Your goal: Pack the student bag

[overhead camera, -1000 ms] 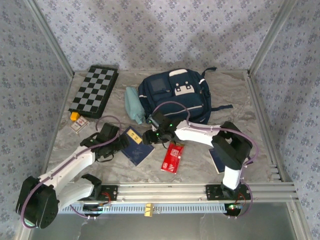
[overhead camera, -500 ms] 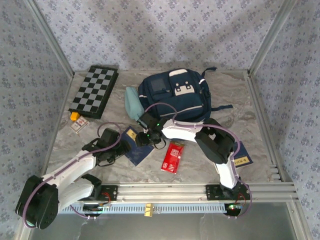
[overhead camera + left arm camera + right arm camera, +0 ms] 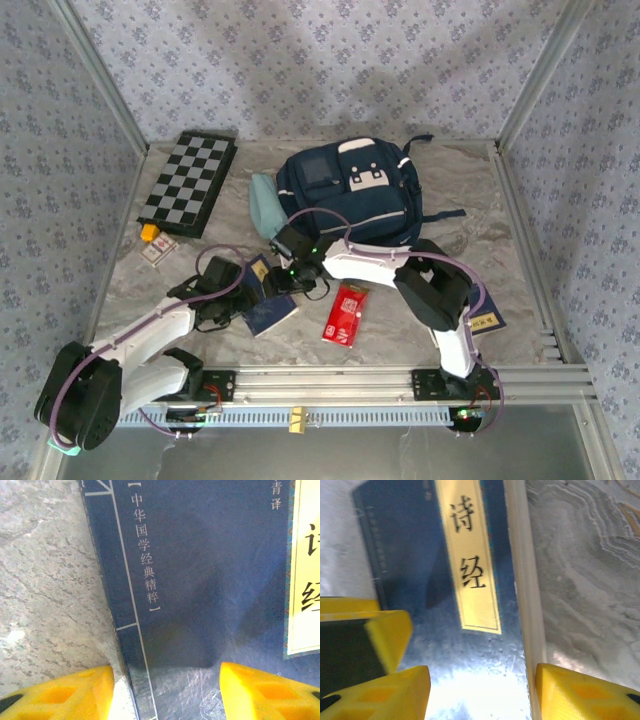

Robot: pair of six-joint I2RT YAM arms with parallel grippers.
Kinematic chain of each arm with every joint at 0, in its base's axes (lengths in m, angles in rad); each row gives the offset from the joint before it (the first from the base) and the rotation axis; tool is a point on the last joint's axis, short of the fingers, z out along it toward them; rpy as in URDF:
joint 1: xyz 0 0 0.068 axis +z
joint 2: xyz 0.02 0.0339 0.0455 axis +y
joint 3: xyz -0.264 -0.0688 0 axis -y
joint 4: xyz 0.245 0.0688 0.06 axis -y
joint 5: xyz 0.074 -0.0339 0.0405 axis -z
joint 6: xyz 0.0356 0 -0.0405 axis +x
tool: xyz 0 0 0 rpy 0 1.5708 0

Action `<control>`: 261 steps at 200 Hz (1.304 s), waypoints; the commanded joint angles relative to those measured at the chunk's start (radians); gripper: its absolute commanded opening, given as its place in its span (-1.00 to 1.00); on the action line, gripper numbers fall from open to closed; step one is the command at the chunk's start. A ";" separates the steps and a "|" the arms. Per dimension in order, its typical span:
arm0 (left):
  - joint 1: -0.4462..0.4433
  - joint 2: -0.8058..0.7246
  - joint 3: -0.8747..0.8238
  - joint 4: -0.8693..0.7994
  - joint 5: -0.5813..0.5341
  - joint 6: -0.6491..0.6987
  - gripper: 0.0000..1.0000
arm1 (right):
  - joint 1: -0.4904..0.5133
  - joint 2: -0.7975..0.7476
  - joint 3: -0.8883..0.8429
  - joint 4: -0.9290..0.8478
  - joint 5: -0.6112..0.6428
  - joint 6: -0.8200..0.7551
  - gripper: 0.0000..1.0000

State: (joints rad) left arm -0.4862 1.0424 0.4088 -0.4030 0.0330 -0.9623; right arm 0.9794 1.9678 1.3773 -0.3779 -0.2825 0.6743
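Two grippers were recorded at a navy book (image 3: 200, 580) lying flat on the marble table (image 3: 380, 335). The left gripper (image 3: 167, 692) was seen with its jaws apart, one finger over bare table beside the spine, the other over the cover. The right gripper (image 3: 480, 695) was likewise spread, straddling the book's page edge. The student bag (image 3: 350, 195) was noted at the table's rear centre, behind the book.

— What lies at the far left?
— A black-and-white chessboard (image 3: 188, 183), flat on the marble table (image 3: 510, 240). A small orange block (image 3: 149, 232) sits just off its near corner.
— And mid-table?
— A red packet (image 3: 345, 313), with a teal pouch (image 3: 266, 208) farther back.
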 commanded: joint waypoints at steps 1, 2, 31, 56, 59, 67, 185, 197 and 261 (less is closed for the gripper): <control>-0.003 0.018 -0.023 0.078 0.048 0.007 0.13 | -0.004 -0.057 0.003 0.050 -0.091 0.035 0.14; -0.004 0.018 -0.024 0.079 0.048 0.007 0.13 | -0.004 -0.057 0.001 0.053 -0.093 0.036 0.14; -0.006 0.013 -0.025 0.082 0.052 0.005 0.08 | -0.013 -0.054 -0.033 0.101 -0.137 0.063 0.09; -0.005 0.015 -0.025 0.081 0.051 0.003 0.04 | -0.014 -0.039 -0.057 0.132 -0.157 0.087 0.03; -0.007 0.015 -0.025 0.082 0.052 0.003 0.04 | -0.015 -0.037 -0.059 0.136 -0.158 0.089 0.02; -0.008 0.015 -0.027 0.082 0.054 0.003 0.03 | -0.016 -0.031 -0.065 0.152 -0.170 0.098 -0.01; -0.015 0.019 -0.028 0.097 0.047 -0.007 -0.04 | -0.015 0.012 -0.063 0.125 -0.150 0.093 -0.68; -0.015 0.015 -0.025 0.090 0.044 -0.008 -0.04 | -0.011 0.002 -0.063 0.131 -0.149 0.090 -0.75; -0.007 -0.105 0.042 -0.062 -0.018 0.020 0.05 | 0.007 -0.094 -0.058 0.152 -0.145 0.096 -0.96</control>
State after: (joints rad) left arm -0.4896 1.0080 0.4049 -0.4278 0.0139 -0.9623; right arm 0.9638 1.9514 1.3201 -0.2565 -0.4160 0.7704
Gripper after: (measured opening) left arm 0.505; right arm 0.069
